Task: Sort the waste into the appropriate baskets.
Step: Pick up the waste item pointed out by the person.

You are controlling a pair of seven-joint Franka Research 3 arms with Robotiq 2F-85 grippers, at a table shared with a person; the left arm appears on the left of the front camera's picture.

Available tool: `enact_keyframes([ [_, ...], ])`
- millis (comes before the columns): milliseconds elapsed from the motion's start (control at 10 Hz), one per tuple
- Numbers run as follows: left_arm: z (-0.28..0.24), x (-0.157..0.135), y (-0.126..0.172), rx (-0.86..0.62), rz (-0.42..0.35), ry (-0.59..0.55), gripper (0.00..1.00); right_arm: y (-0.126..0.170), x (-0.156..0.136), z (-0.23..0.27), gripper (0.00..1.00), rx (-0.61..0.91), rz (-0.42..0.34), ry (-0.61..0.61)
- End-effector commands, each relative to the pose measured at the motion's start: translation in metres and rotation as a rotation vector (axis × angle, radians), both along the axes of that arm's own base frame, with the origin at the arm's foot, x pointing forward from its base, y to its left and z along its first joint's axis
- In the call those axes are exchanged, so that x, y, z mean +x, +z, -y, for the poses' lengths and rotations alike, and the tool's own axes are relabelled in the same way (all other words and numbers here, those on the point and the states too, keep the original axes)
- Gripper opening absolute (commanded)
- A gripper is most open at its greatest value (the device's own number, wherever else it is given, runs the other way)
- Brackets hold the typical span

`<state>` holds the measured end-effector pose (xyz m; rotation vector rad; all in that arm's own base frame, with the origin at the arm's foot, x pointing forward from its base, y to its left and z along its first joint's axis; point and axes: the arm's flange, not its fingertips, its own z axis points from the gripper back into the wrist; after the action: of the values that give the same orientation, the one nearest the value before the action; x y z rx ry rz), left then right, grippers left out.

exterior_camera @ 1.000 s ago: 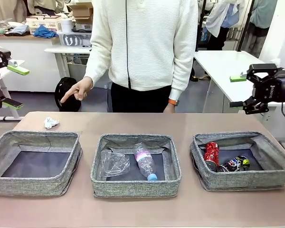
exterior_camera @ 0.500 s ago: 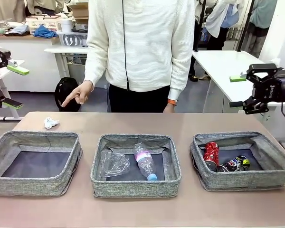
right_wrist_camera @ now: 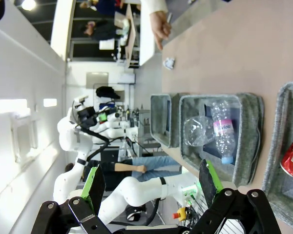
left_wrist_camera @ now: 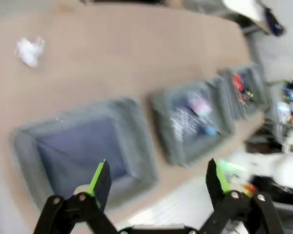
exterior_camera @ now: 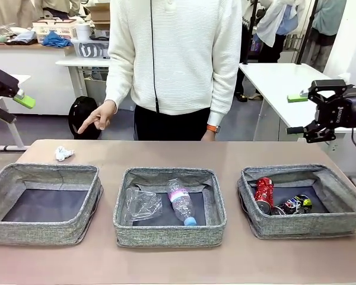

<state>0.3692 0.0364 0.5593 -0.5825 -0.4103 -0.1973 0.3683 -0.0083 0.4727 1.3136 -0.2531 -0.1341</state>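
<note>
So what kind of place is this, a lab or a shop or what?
Most likely a robotics lab or workshop. Another white robot arm stands at a bench farther off, white work tables fill the room behind the person, and three grey baskets, two of them holding waste, sit in a row on the table.

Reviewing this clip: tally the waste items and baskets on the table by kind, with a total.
Clear plastic bottles: 2, the blue-capped bottle and the crushed bottle, in the middle basket
Drink cans: 2, the red can and the black can, in the right basket
Paper wads: 1, the white paper wad, on the table
Grey baskets: 3, counting the left basket
Total: 8
</note>
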Motion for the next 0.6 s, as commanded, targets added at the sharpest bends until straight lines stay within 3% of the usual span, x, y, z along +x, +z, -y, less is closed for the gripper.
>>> enact_keyframes([
  [0, 0.006, 0.013, -0.036, 0.555, 0.397, 0.317, 1.00, 0.004, 0.004, -0.003, 1.00, 0.017, -0.009, -0.015],
  [100, 0.007, 0.017, -0.043, 0.599, 0.426, 0.318, 1.00, 0.004, 0.004, -0.003, 1.00, 0.017, -0.009, -0.015],
  [200, 0.011, 0.020, -0.046, 0.506, 0.380, 0.323, 1.00, 0.004, 0.004, -0.003, 1.00, 0.017, -0.009, -0.015],
  [300, -0.001, 0.016, -0.014, 0.251, 0.210, 0.056, 1.00, 0.004, 0.004, -0.003, 1.00, 0.017, -0.009, -0.015],
  [500, -0.001, 0.016, -0.014, 0.251, 0.210, 0.056, 1.00, 0.004, 0.004, -0.003, 1.00, 0.017, -0.009, -0.015],
])
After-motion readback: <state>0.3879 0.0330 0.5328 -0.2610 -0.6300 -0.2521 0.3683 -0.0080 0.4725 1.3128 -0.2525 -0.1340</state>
